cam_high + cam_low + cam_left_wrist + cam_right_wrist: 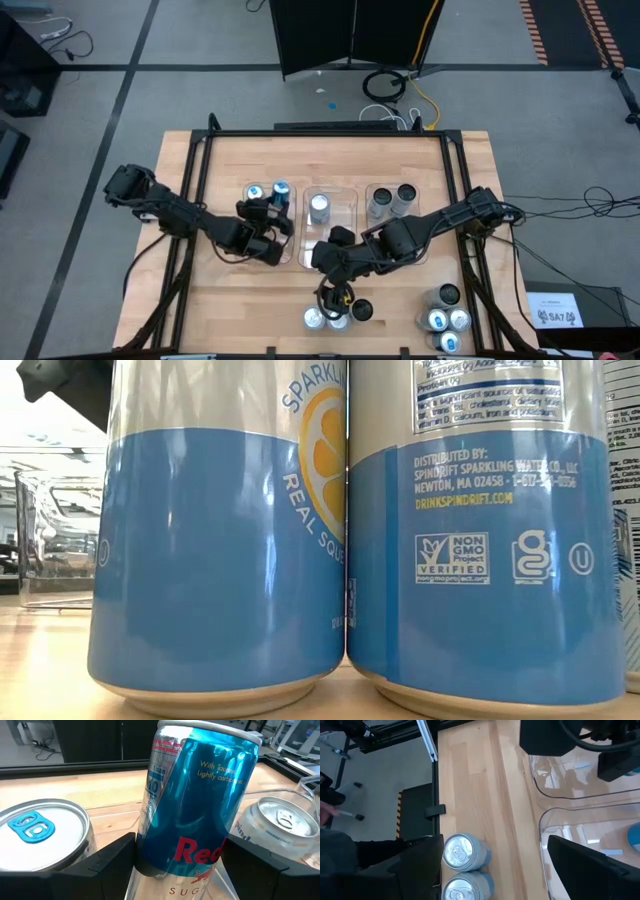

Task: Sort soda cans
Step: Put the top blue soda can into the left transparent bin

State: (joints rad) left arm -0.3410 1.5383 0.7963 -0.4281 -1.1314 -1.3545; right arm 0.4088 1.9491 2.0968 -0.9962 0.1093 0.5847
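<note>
On the pale wood table (215,310), the left pincer (175,865) straddles a glossy blue can (192,805), fingers spread.

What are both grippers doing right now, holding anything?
Left gripper: fingers either side of the blue Red Bull can; a firm grip cannot be told.
Right gripper: open, empty, above the silver cans.

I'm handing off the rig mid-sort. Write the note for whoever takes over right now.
Left end effector: at the left tray, fingers either side of a tilted blue Red Bull can; grip not confirmed.
Right end effector: open, empty, above the near-centre cans.
Done: one blue-tab can in the left tray, one can in the middle tray, two cans in the right tray.
Left: three cans near centre, four at the near right corner.
</note>
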